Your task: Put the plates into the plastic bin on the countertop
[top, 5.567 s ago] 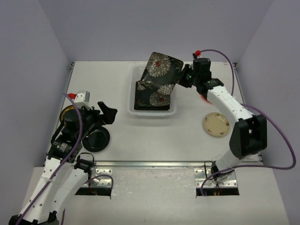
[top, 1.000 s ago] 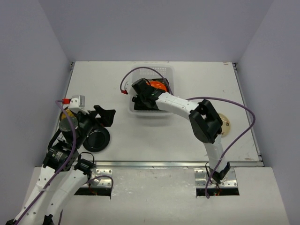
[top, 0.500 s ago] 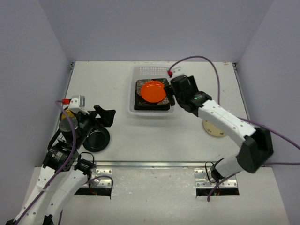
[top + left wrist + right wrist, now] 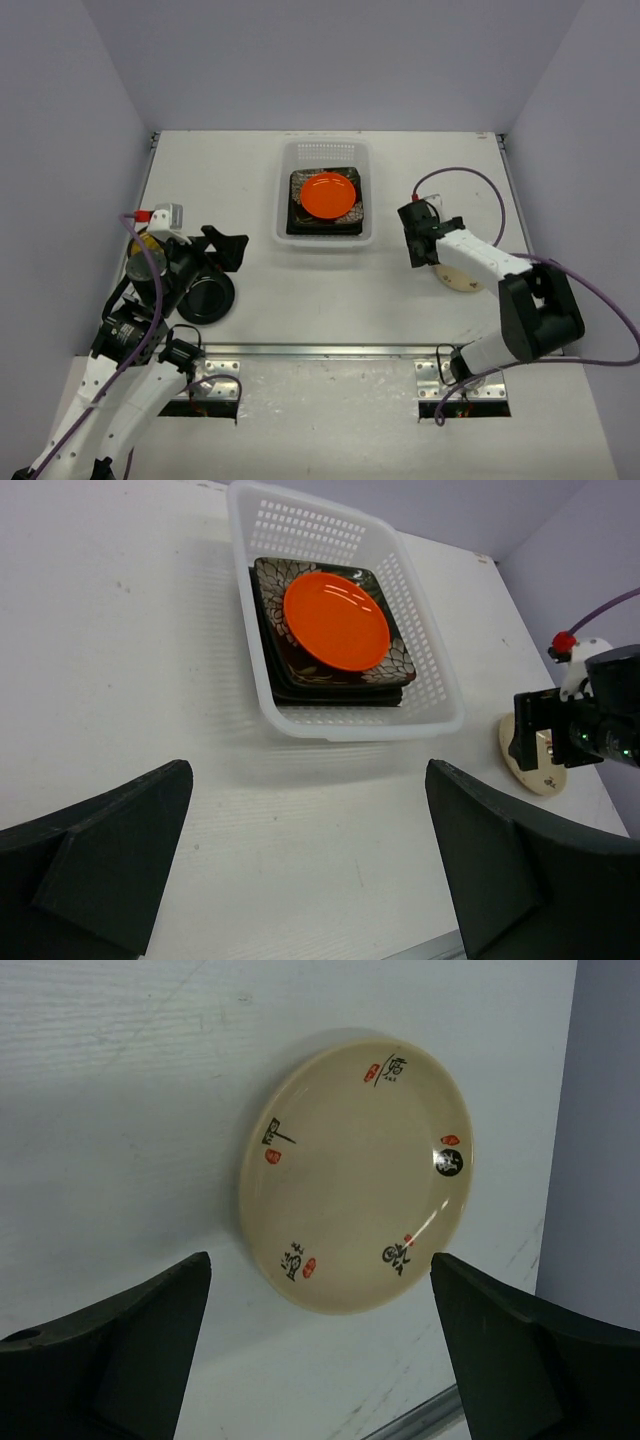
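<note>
Nearest the arms, left of the plastic bin (image 4: 283, 205) and closer to the front rail, a round black plate (image 4: 205, 297) lies flat on the white countertop (image 4: 220, 170). The left gripper (image 4: 306, 780) hangs high above that plate's far edge, its fingers spread wide and empty. A sliver of a yellow plate (image 4: 139, 245) shows farther left, mostly hidden by the arm. On the bin's near-right side sits a small round beige plate (image 4: 355, 1170), glossy cream with little black and red marks spaced around its inner slope. The right gripper (image 4: 418, 242) hovers at the edge of that plate nearest the bin, jaws wide apart and holding nothing. Farther back stands the bin itself, a translucent white basket with a perforated base and slotted walls. Inside it a bright orange round plate (image 4: 329, 195) rests on a stack of square dark plates (image 4: 290, 665) with pale flower patterns. How many squares are stacked cannot be told.
</note>
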You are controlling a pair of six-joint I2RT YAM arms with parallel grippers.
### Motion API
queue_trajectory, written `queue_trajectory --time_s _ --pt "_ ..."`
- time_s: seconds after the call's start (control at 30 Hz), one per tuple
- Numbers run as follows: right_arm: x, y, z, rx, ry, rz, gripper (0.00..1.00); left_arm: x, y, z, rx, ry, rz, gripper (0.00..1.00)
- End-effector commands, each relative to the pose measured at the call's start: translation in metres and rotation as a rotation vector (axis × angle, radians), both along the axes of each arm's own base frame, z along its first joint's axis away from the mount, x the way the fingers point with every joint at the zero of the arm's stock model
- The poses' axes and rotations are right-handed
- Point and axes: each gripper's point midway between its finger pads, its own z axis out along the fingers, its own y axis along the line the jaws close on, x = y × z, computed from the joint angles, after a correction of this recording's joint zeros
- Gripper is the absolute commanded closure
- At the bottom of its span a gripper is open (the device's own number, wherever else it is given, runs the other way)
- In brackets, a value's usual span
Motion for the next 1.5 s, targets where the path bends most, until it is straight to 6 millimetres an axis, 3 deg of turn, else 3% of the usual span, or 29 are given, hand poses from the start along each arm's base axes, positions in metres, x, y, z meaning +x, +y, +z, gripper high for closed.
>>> queue_trajectory --time_s 0.0,0.1,0.2,0.33,0.5,0.7,0.77,0.87,1.0,1.07,1.1,1.23,1.37,1.47 --pt "0.027 -0.005 -0.016 -0.046 -0.022 -0.099 0.13 -0.001 -0.005 0.010 -0.019 -0.040 -0.023 0.00" --pt "0.029 -0.008 -0.039 -0.057 0.045 -0.121 0.28 -0.001 -0.008 0.009 -0.015 -0.034 -0.038 0.00" --pt "0.029 -0.006 -0.055 -0.051 0.071 -0.129 0.36 -0.003 -0.008 0.010 -0.016 -0.037 -0.040 0.00" --pt "0.025 -0.005 -0.069 -0.039 0.093 -0.133 0.49 -0.004 -0.008 0.012 -0.020 -0.047 -0.040 0.00" --pt "0.020 -0.007 -0.079 -0.028 0.124 -0.133 0.71 -0.004 -0.009 0.012 -0.021 -0.047 -0.043 0.00" --pt "0.026 0.003 -0.076 0.040 0.106 -0.091 0.94 -0.004 -0.009 0.012 -0.021 -0.047 -0.046 0.00" --pt "0.031 0.009 -0.068 0.073 0.085 -0.054 1.00 -0.004 -0.009 0.012 -0.021 -0.046 -0.045 0.00" --pt "0.040 0.017 -0.046 0.092 0.042 0.000 1.00 -0.004 -0.009 0.012 -0.020 -0.046 -0.045 0.00" --pt "0.060 0.030 0.021 -0.075 -0.075 0.174 1.00 -0.003 -0.010 0.010 -0.017 -0.037 -0.046 0.00" --pt "0.074 0.052 0.055 -0.147 -0.145 0.296 1.00 -0.002 -0.010 0.009 -0.016 -0.034 -0.045 0.00" --pt "0.080 0.072 0.074 -0.176 -0.196 0.375 1.00 -0.002 -0.009 0.009 -0.016 -0.034 -0.041 0.00" --pt "0.092 0.141 0.113 -0.190 -0.270 0.690 1.00 -0.002 -0.007 0.011 -0.020 -0.041 -0.028 0.00" --pt "0.100 0.221 0.132 -0.142 -0.329 1.010 1.00 -0.004 -0.002 0.015 -0.025 -0.056 -0.003 0.00" --pt "0.107 0.263 0.127 -0.104 -0.325 1.155 1.00 -0.004 0.003 0.017 -0.033 -0.066 0.021 0.00"
